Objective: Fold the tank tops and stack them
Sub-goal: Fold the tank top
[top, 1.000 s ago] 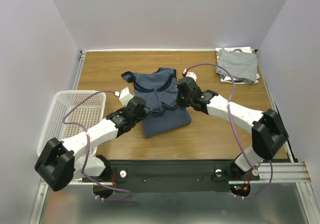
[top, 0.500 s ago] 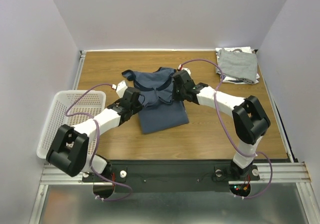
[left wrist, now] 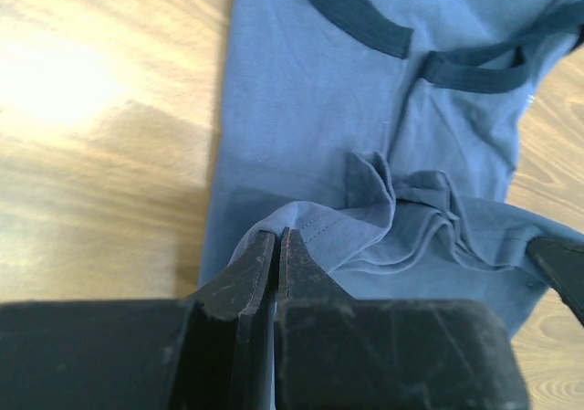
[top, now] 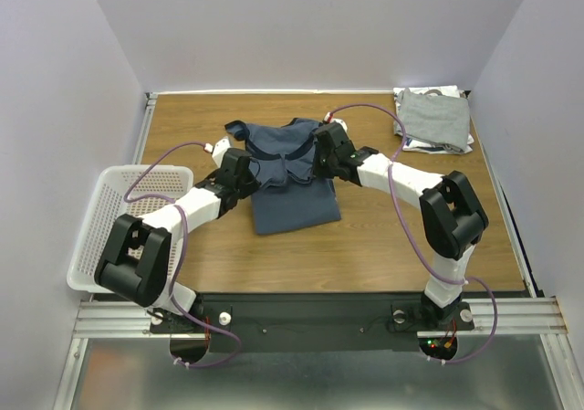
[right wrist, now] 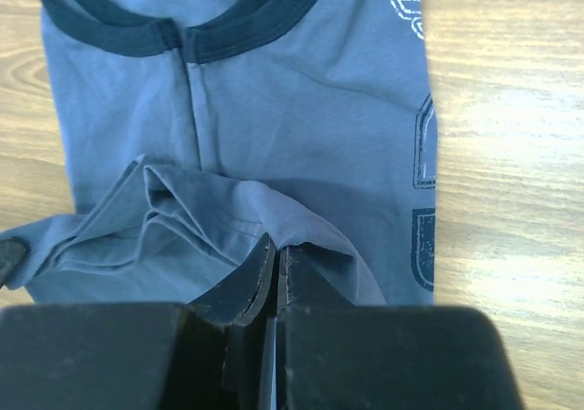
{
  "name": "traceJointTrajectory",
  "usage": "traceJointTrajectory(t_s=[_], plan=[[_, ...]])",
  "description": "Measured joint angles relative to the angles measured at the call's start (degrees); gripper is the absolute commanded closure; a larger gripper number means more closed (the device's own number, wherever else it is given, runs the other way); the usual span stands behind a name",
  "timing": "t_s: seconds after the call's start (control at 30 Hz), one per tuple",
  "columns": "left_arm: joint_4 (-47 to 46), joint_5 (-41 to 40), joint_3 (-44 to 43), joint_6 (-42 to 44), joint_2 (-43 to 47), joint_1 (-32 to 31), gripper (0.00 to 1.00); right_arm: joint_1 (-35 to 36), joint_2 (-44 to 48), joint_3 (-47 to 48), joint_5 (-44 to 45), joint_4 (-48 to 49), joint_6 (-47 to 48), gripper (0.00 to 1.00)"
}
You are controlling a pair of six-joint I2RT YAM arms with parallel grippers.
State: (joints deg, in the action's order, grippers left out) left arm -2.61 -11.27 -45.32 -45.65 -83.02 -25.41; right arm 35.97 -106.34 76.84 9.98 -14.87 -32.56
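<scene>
Slate-blue cotton tank top with navy trim [top: 294, 207] lies mid-table on the brown wooden table [top: 182, 122], its hem doubled back over the body. Left gripper [left wrist: 276, 244] & right gripper [right wrist: 276, 257] each pinch that hem, fingers clamped together on the cloth. Step in hand looks like the bottom-to-neck fold. It's best done w/ both arms level & in step, hem kept taut btwn them so the bunched middle flattens, edge laid just short of the neckline trim. Folded grey & white tank tops [top: 434, 118] sit stacked at the far-right corner
</scene>
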Motion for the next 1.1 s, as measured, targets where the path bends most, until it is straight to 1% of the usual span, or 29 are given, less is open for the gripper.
traceJointTrajectory(t_s=[0.37,0.73,0.83,0.93,0.97,1.0,1.03,1.07,1.1], plan=[[-1.4,2.5,-1.1,2.0,0.3,0.1,1.0,0.0,0.1,0.2,0.0,0.4,0.0,1.0],[-1.0,3.8,-6.8,3.2,0.5,2.3,1.0,-0.7,0.6,4.5,0.1,0.4,0.2,1.0],[-1.0,3.8,-8.3,3.2,-0.5,3.1,1.0,-1.1,0.0,5.9,0.0,0.4,0.2,1.0],[-1.3,4.2,-10.3,3.2,-4.2,4.1,1.0,-1.8,-1.4,7.1,-0.2,0.8,0.2,1.0],[-1.4,4.4,-10.7,3.2,-5.6,4.5,1.0,-1.9,-2.1,7.6,-0.2,0.8,0.2,0.93],[-1.6,4.7,-11.3,3.2,-7.2,4.9,0.89,-2.3,-3.2,8.4,-0.4,0.8,0.2,0.85],[-1.7,5.0,-11.8,3.2,-8.8,5.4,0.84,-2.4,-4.1,9.0,-0.6,0.9,0.2,0.76],[-1.8,5.2,-12.3,3.2,-10.3,5.8,0.79,-2.7,-5.4,9.8,-1.0,1.1,0.3,0.57],[-2.1,5.5,-13.0,3.2,-12.7,6.4,0.71,-3.0,-6.6,10.1,-1.1,1.4,0.1,0.48]])
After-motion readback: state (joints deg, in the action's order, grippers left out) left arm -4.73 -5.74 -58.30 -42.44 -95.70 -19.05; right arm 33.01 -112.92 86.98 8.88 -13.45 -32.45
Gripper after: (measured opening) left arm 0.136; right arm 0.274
